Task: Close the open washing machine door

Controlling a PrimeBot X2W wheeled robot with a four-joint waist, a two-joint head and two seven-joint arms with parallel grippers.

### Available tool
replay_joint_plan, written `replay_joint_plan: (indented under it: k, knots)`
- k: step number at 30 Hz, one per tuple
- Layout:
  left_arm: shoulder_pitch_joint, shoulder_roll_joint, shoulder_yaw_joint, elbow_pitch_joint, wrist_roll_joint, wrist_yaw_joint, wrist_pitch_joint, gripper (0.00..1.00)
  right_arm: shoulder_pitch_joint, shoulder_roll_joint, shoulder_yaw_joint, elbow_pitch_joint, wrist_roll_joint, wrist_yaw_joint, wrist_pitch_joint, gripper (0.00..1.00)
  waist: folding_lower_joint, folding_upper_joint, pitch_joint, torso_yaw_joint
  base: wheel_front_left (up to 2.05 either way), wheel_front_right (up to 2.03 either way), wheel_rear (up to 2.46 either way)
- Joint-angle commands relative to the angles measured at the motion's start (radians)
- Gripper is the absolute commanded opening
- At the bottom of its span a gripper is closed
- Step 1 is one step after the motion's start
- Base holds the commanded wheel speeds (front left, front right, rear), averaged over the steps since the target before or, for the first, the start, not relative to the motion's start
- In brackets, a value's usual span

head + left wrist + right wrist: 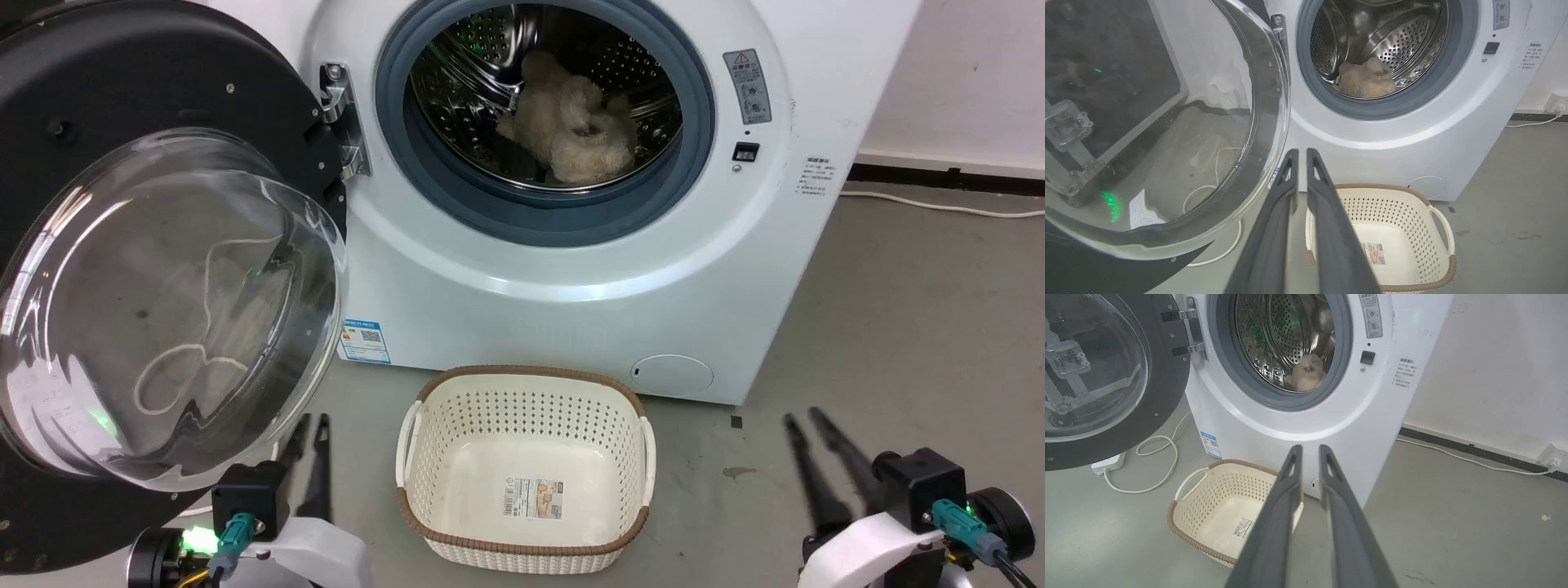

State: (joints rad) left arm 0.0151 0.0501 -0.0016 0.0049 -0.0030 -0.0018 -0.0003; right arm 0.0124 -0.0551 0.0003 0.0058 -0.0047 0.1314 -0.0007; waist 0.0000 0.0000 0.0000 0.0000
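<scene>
The washing machine is a big white box on the grey floor. The washing machine door is wide open, swung out to the left on its hinge. A fluffy tan thing lies in the shiny drum. A cream basket sits on the floor just in front of the machine. The left tool is low, next to the door's glass, with a small gap between its fingers. The right tool is low too, a little open and holding nothing.

Blue label sticker on the washing machine bears what looks like a QR code; print illegible.
</scene>
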Motion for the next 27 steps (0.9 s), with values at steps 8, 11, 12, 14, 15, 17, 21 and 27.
replay_joint_plan:
  k: [8,11,12,14,15,17,21,27]
  knots:
    - [-0.003,0.001,-0.013,0.001,0.004,0.002,-0.018,1.0,0.003,0.0,-0.004,0.002,0.023,0.0,-0.017,1.0,0.0,0.0,0.0,0.003,0.0,0.0,0.0]
    - [-0.004,0.004,-0.022,0.003,0.005,0.004,-0.028,1.0,0.006,0.0,-0.003,0.004,0.03,0.0,-0.027,1.0,0.0,0.0,-0.003,0.015,0.0,0.0,0.0]
    - [-0.003,0.004,-0.024,0.003,0.005,0.004,-0.031,1.0,0.007,0.0,-0.003,0.004,0.031,0.0,-0.029,1.0,0.0,0.0,-0.004,0.018,0.0,0.0,0.0]
    - [-0.003,0.006,-0.029,0.004,0.005,0.005,-0.035,1.0,0.009,0.0,-0.001,0.006,0.033,0.0,-0.033,1.0,0.0,0.0,-0.006,0.028,0.0,0.0,0.0]
    - [-0.003,0.007,-0.031,0.004,0.005,0.005,-0.037,1.0,0.01,0.0,0.0,0.006,0.034,0.0,-0.035,1.0,0.0,0.0,-0.007,0.033,0.0,0.0,0.0]
    - [-0.003,0.008,-0.035,0.005,0.006,0.006,-0.041,1.0,0.012,-0.001,0.002,0.007,0.036,0.0,-0.04,1.0,0.0,0.0,-0.009,0.044,0.0,0.0,0.0]
    - [-0.004,0.012,-0.044,0.007,0.006,0.007,-0.049,1.0,0.016,-0.001,0.007,0.011,0.04,0.0,-0.048,1.0,0.0,0.0,-0.014,0.072,0.0,0.0,0.0]
    - [0.002,0.021,-0.055,0.001,0.006,0.019,-0.066,1.0,0.009,-0.005,0.032,0.021,0.051,0.0,-0.065,1.0,0.0,0.0,-0.012,0.124,0.0,0.0,0.0]
